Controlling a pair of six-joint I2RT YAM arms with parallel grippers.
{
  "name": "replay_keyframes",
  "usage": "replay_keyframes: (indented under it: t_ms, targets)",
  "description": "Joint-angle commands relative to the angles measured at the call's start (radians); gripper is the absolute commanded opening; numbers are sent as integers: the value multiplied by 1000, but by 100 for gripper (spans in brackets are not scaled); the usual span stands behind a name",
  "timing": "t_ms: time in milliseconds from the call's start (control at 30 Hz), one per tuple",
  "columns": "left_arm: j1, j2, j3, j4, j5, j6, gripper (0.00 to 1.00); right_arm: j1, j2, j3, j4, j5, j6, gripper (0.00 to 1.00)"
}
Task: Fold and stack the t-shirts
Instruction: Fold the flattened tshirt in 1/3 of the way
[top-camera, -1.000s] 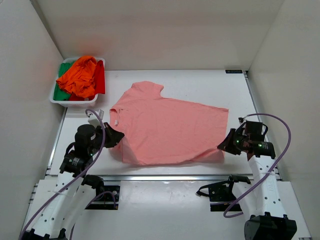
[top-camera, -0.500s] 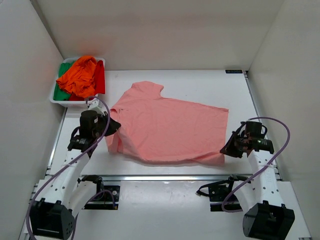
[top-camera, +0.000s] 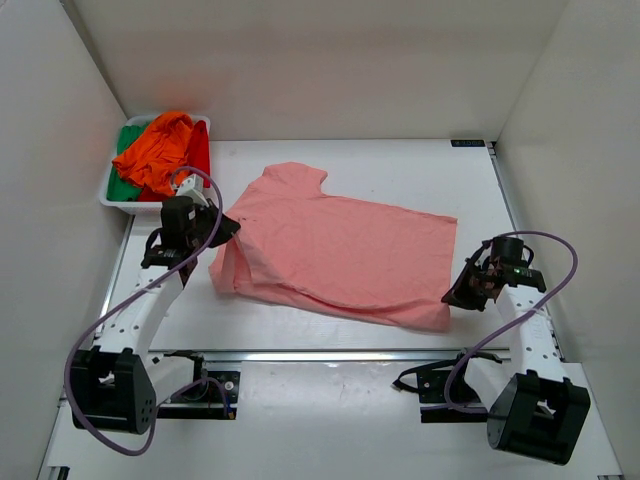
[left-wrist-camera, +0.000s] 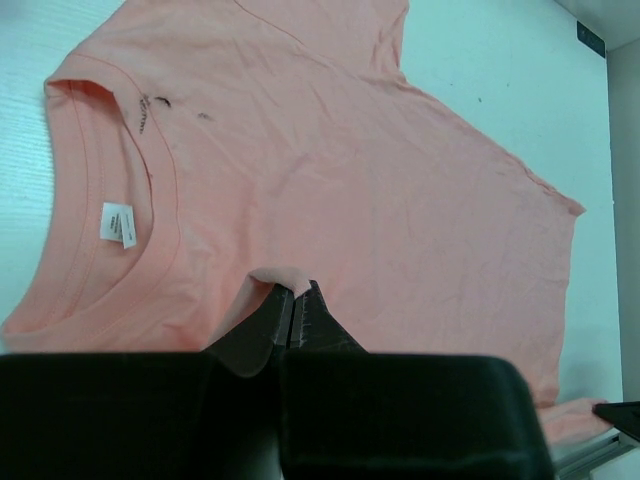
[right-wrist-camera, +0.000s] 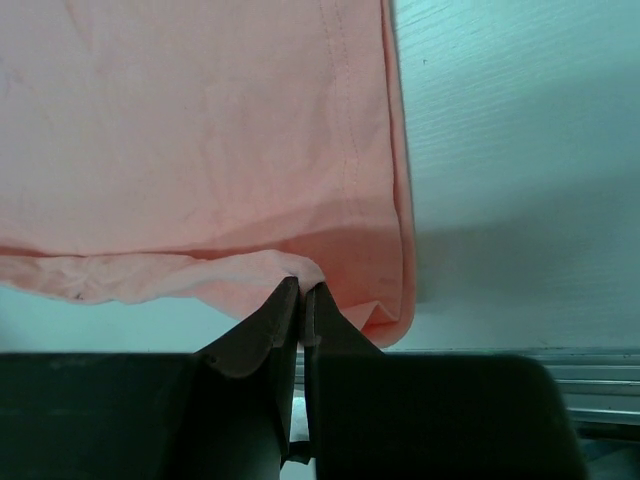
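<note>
top external alone: tray (top-camera: 114, 203) of orange, red, green t-shirts (top-camera: 160, 150)

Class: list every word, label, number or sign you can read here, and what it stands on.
None can be read.
The white tag in the collar of the salmon-pink t-shirt: print too small.
The dark marks beside that collar: blurred.
The dark sticker at the far edge of the table: too small.
</note>
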Motion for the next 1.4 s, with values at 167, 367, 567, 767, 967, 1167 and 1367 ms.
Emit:
replay_keyframes:
  t_ms: [167, 367, 567, 767, 967, 1167, 1367]
  targets:
    - [22, 68, 82, 86, 12, 17, 2, -10, 47, 11, 67, 13, -11, 0]
    - [47, 128, 118, 105, 9, 21, 3, -36, 84, 11, 101, 10, -12, 0]
    - [48, 192, 150, 131, 15, 21, 2, -51, 119, 26, 136, 23, -12, 0]
    - [50, 246, 161, 149, 8, 35, 3, -51, 178, 39, 174, 21, -22, 0]
    - [50, 313, 193, 179, 5, 29, 3, -48, 219, 58, 200, 15, -21, 0]
    - [56, 364, 211, 212, -3, 29, 3, -50, 271, 78, 233, 14, -12, 1]
    - [58, 383, 213, 238, -35, 32, 30, -34, 328, 75, 263, 10, -11, 17]
